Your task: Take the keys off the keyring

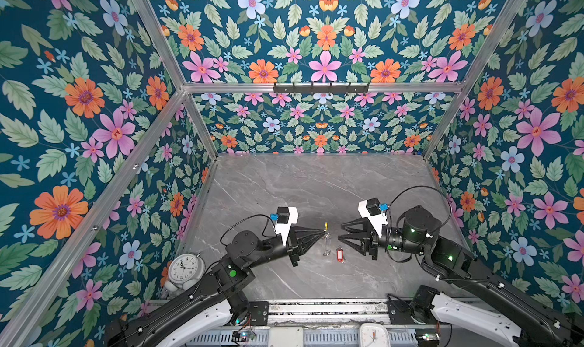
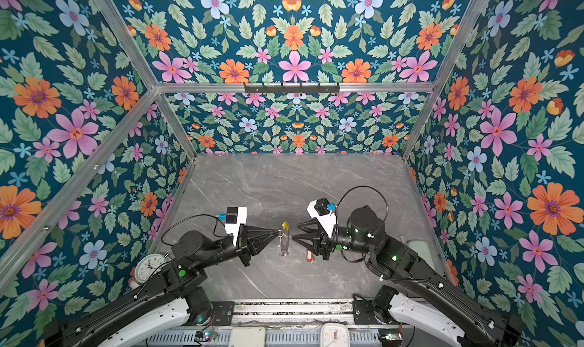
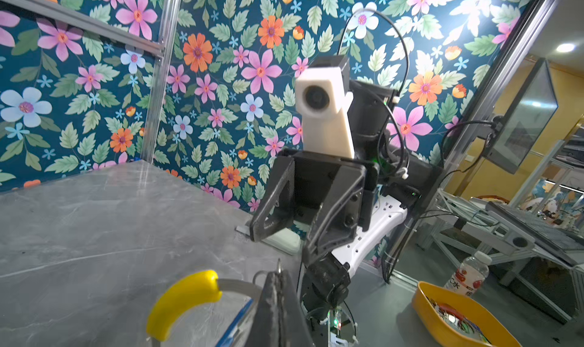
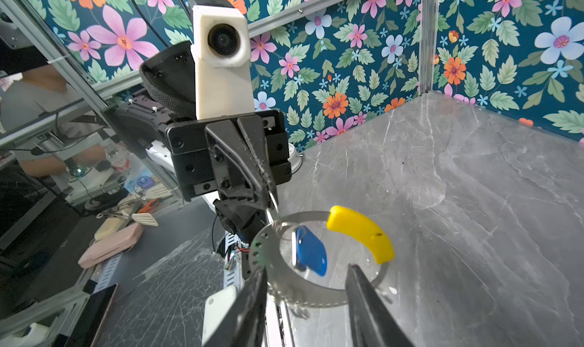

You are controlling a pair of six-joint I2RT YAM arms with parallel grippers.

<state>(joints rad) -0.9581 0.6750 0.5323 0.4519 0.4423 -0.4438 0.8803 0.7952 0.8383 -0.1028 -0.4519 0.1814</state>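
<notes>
A square white clock [image 1: 374,335] lies nearest the camera, on the front rail [image 1: 316,309] behind the bases of both arms. A round alarm clock [image 1: 185,268] is stood at the table edge, well to the outer side of the left gripper [image 1: 323,233] and beside its arm.

The left gripper is pointed toward the middle of the grey marble table [image 1: 284,187]. Its jaws are pressed together and clamped on the metal band of the keyring [image 1: 326,242]. In the right wrist view the pinch is seen on the band, a short way from the yellow sleeve [image 4: 360,231].

The keyring is held upright, directly in front of the left gripper's tips and between the 2 grippers. In both top views it is seen edge-on, with the yellow sleeve at its far end. 1 key, the blue-tagged key [image 4: 311,255], is hung inside the hoop.

The red-tagged key [image 1: 339,254] is laid flat on the table, apart from the hoop, on the camera side of the right gripper's tips.

The right gripper [image 1: 341,232] is faced toward the left gripper. Its jaws are held apart, and in the right wrist view the hoop is framed between its fingers. In both top views a narrow gap is seen between its tips and the keyring.
</notes>
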